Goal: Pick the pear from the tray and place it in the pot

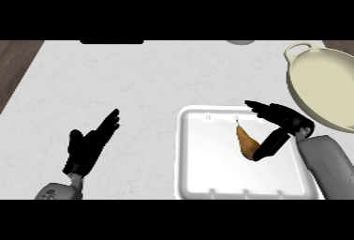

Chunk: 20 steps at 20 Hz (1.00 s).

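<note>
Head view, looking steeply down. The pear (244, 141), orange-brown with a thin stem pointing toward the far side, lies inside the white tray (200, 159), in its right half and nearer the far rim than the near one. The right robot hand (280, 124) sits directly beside the fruit: its thumb runs down along the pear's right flank and appears to touch it, while the fingers are spread and extend leftward over the tray's far right corner, above the stem. The fingers are not curled round the fruit; whether the pear is lifted off the tray floor cannot be told. The grey right forearm (323, 159) enters from the lower right edge and overlaps the tray's right rim.

The tray is rectangular with rounded corners and rests on the pale, marbled desk (138, 84), right of centre and close to the near edge. The cream pot (325, 84), oval with a loop handle at its far end, stands on the desk just beyond and to the right of the tray, partly cut off by the view's right edge.

The left robot hand (88, 143) shows at the lower left, well apart from the tray, fingers straight and held together, pointing away and up to the right.
</note>
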Each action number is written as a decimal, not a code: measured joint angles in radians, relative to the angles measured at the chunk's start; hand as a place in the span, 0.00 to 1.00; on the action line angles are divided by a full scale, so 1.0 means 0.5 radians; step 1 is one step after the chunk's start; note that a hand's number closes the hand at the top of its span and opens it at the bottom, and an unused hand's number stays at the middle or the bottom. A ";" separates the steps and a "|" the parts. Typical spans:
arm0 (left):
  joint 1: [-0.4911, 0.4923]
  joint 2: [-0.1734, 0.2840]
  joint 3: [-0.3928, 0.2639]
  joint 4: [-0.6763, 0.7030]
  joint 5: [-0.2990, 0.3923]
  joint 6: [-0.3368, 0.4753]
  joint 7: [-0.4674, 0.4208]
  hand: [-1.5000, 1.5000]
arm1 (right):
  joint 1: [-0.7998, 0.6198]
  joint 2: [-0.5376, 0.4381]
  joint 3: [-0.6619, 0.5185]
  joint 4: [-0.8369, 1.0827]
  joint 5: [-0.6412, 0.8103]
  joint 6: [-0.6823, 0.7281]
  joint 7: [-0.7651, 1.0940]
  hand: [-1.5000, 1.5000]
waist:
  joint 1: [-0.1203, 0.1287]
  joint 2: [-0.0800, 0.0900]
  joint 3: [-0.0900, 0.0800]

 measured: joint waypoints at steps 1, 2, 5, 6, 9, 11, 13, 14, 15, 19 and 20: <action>0.002 -0.008 -0.002 -0.020 -0.009 0.007 0.017 0.50 | 0.022 0.010 -0.023 0.018 -0.011 0.001 -0.043 0.00 | 0.001 0.000 0.000; -0.014 -0.034 -0.013 -0.022 -0.022 0.022 0.036 0.50 | 0.011 0.024 -0.052 0.063 -0.033 0.011 -0.067 0.00 | 0.002 0.001 0.001; -0.008 -0.053 0.004 -0.020 -0.034 0.008 0.036 0.50 | 0.034 0.094 -0.106 0.132 -0.055 -0.012 -0.107 0.00 | 0.004 0.001 0.000; -0.016 -0.052 0.015 -0.046 -0.034 0.003 0.069 0.50 | 0.036 0.118 -0.119 0.154 -0.053 -0.024 -0.115 0.00 | 0.004 0.000 -0.001; -0.034 -0.061 0.048 -0.024 -0.040 -0.023 0.082 0.50 | 0.023 0.141 -0.172 0.265 -0.033 -0.037 -0.200 0.00 | 0.003 -0.011 -0.013; -0.007 -0.068 0.049 -0.041 -0.061 -0.024 0.070 0.50 | 0.052 0.174 -0.187 0.262 -0.031 -0.061 -0.209 0.00 | 0.002 -0.020 -0.020; -0.015 -0.099 0.045 -0.021 -0.090 0.000 0.064 0.50 | 0.073 0.197 -0.205 0.266 -0.045 -0.062 -0.227 0.00 | 0.001 -0.025 -0.023; -0.005 -0.103 0.038 -0.048 -0.093 0.000 0.084 0.50 | 0.085 0.213 -0.204 0.276 -0.036 -0.072 -0.254 0.00 | 0.004 -0.030 -0.027; -0.021 -0.103 0.047 -0.011 -0.093 -0.015 0.063 0.50 | 0.090 0.221 -0.208 0.293 -0.030 -0.076 -0.291 0.00 | 0.003 -0.034 -0.031; -0.030 -0.099 0.066 -0.026 -0.090 -0.029 0.083 0.50 | 0.116 0.181 -0.138 0.322 0.100 -0.062 -0.505 1.00 | 0.009 -0.041 -0.040; -0.022 -0.081 0.082 -0.009 -0.082 -0.055 0.056 0.50 | 0.117 0.178 -0.126 0.338 0.129 -0.065 -0.554 1.00 | 0.009 -0.042 -0.043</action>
